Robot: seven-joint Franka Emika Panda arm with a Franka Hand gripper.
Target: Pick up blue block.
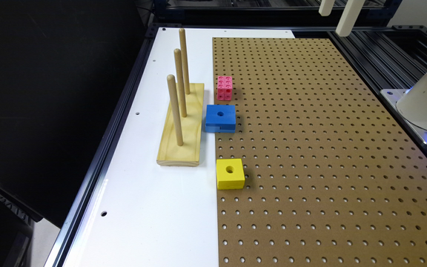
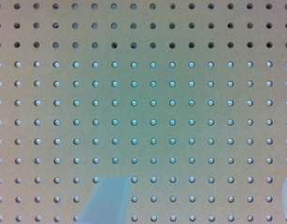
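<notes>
Blue block (image 1: 220, 118) flat on pegboard (image 1: 328, 148), hole up, notch facing camera, jaws open

A robotics lab bench: brown pegboard (image 1: 328, 148) on a black aluminium-extrusion frame (image 1: 384, 48).

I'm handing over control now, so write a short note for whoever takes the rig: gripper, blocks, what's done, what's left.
Gripper: open, holding nothing, high over bare pegboard.
Blue block: flat on the pegboard's edge beside the wooden peg stand, between the pink studded cube and the yellow block, touching neither.
Done: nothing; block untouched.
Left: move over the blue block, descend, close, lift.
</notes>
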